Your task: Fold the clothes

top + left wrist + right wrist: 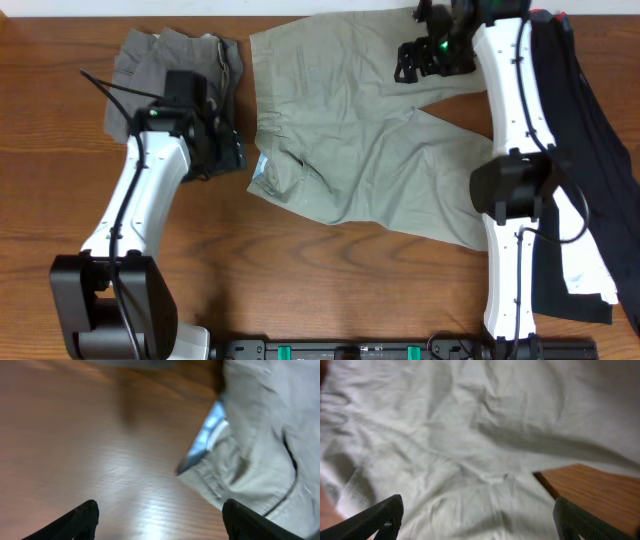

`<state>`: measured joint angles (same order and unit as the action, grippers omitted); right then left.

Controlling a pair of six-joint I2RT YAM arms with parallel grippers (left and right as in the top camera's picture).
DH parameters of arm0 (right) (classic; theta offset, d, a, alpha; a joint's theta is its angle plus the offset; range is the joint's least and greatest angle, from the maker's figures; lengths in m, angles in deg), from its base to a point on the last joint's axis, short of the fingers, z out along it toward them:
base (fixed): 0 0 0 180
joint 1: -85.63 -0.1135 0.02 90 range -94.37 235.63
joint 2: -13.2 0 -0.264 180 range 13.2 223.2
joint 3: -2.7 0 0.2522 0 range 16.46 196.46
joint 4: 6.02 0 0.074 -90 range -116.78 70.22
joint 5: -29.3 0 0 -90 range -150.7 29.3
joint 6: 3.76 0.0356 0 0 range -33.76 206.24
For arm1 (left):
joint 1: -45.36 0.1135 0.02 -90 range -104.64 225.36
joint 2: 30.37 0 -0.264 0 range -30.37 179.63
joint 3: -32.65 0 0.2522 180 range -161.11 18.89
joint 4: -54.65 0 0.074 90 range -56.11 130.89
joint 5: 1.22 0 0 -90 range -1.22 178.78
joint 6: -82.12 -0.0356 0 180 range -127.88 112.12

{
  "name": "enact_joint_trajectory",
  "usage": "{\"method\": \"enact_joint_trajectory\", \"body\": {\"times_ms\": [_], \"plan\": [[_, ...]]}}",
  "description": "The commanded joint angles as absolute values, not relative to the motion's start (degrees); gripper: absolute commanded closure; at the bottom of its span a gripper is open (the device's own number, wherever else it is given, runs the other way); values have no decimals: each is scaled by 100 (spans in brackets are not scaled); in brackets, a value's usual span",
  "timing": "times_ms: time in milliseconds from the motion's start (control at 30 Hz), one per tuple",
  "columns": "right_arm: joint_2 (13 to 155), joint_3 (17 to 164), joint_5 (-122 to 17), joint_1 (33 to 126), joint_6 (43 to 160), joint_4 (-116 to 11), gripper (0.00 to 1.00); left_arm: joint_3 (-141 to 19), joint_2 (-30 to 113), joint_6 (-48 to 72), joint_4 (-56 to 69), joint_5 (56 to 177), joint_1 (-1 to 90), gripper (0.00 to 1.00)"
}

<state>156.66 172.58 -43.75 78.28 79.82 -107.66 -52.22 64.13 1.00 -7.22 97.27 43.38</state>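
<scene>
Brown wooden table [330, 290] carries the khaki shorts [350, 140], spread flat. Just left of their waistband the left gripper [160, 515] hangs over bare wood, fingers spread and empty. Above their upper leg the right gripper [477, 512] hovers, fingers wide apart, nothing between them. The grey shorts [150, 55] lie left of the khaki pair, and the black garment [590, 130] lies right.

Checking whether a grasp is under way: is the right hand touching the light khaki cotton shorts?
Cannot tell. The right wrist view shows the right hand open over the light khaki cotton shorts, but neither contact nor a gap is plain.
</scene>
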Motion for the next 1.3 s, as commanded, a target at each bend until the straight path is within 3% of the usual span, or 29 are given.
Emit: {"method": "enact_joint_trajectory", "body": {"times_ms": [0,633,733,867,1267], "plan": [[15480,17360,-4268,7920,7757,-10840,7,-4866,6448,-739,-381,10728,4362,19],[15487,17315,-4266,7769,7757,-10866,10,-3904,6800,-1130,2751,10935,3890,21],[15487,17315,-4268,7771,7757,-10875,10,-3904,7053,-1128,2829,10935,3853,24],[15487,17315,-4268,7771,7755,-10873,10,-3904,7261,-951,2613,10931,3858,41],[15487,17315,-4268,7773,7755,-10737,10,-3909,6898,-743,2029,10833,3860,42]]}}
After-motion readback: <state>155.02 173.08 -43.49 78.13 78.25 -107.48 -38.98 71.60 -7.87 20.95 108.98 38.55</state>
